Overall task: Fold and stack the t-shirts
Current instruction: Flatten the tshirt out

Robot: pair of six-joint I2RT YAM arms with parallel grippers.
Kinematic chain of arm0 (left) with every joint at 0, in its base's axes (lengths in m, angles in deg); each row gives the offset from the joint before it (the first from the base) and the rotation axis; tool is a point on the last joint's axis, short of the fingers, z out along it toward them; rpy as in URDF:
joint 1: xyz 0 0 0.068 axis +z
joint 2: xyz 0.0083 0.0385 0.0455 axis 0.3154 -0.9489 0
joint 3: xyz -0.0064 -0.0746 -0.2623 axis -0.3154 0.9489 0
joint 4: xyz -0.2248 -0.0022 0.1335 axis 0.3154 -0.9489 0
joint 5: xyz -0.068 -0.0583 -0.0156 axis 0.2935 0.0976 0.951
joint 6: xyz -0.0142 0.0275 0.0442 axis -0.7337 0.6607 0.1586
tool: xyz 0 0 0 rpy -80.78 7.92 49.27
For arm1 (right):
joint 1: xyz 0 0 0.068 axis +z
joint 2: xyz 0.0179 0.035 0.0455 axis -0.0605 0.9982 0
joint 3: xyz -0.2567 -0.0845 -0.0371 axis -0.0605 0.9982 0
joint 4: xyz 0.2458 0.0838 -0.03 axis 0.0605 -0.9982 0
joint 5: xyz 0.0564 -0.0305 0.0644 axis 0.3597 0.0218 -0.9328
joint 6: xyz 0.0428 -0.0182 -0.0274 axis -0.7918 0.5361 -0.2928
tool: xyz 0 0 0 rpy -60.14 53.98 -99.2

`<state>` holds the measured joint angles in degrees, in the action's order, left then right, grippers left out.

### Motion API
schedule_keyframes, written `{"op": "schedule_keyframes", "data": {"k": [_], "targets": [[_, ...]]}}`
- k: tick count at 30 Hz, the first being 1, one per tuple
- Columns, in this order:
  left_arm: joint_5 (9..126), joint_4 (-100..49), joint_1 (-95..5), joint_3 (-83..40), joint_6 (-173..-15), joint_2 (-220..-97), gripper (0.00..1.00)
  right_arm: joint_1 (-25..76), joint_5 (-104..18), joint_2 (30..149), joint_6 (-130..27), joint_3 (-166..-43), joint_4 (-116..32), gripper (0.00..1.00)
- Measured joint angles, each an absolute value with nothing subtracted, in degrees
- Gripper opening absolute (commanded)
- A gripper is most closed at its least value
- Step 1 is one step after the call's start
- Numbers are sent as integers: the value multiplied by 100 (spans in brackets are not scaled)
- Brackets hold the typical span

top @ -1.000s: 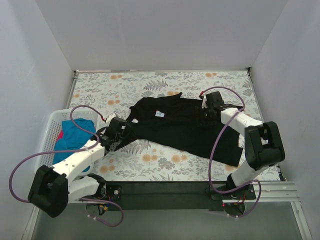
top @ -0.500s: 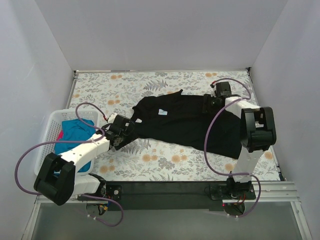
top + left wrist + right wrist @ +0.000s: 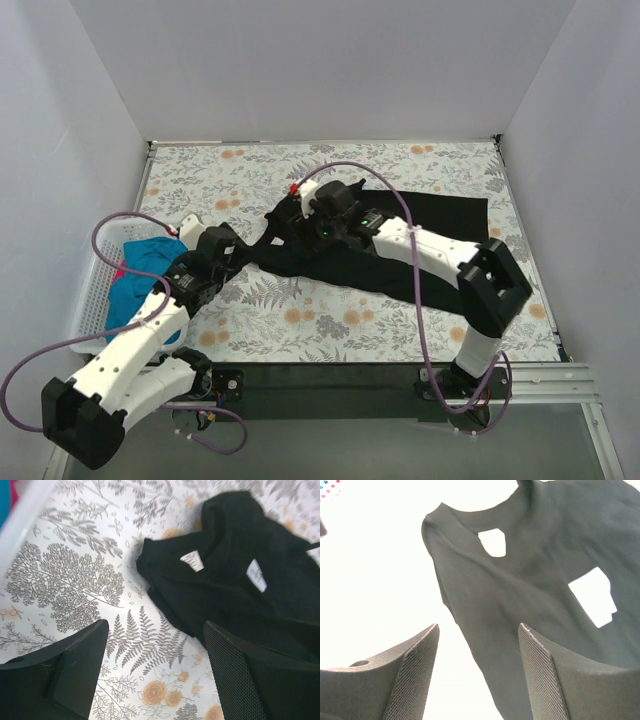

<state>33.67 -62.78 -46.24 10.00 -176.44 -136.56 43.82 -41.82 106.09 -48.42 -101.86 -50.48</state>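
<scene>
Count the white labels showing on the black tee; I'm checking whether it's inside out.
2. On the black tee, one label sits just below the neckline; the other label lies further into the body. Folds or the right arm could hide more.

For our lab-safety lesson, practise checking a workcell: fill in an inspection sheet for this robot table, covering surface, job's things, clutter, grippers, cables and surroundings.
Surface: floral-printed table cover, lying flat.
Job's things: black t-shirt spread out, not folded; teal t-shirt and pink-red cloth in the white basket at the left edge.
Clutter: nothing seen.
Grippers: left gripper and right gripper both open, holding nothing, at the black t-shirt's collar end.
Cables: purple cables loop loosely above the table.
Surroundings: plain white walls on three sides.
</scene>
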Motion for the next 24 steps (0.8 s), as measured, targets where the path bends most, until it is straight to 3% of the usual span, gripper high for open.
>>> {"op": "schedule_keyframes", "data": {"k": [16,17,19,20,21,24], "targets": [[2905,-7614,-4624,386,-17736,-12261,76,5518,-3696,13629,-3935,-12422,-5140,75],[2908,-7627,-4624,386,-17731,-12259,76,5531,-3613,13686,-3891,-12508,-5149,71],[2912,-7651,-4624,386,-17716,-12259,76,5531,-3493,13767,-3847,-12634,-5151,47],[2914,-7657,-4624,386,-17714,-12259,76,5525,-3447,13804,-3821,-12687,-5144,29],[2927,-7660,-4624,388,-17701,-12259,76,5514,-3379,13857,-3795,-12768,-5162,2],[2984,-7651,-4624,443,-17688,-12241,76,5485,-3285,14062,-3681,-13174,-5348,1]]}}
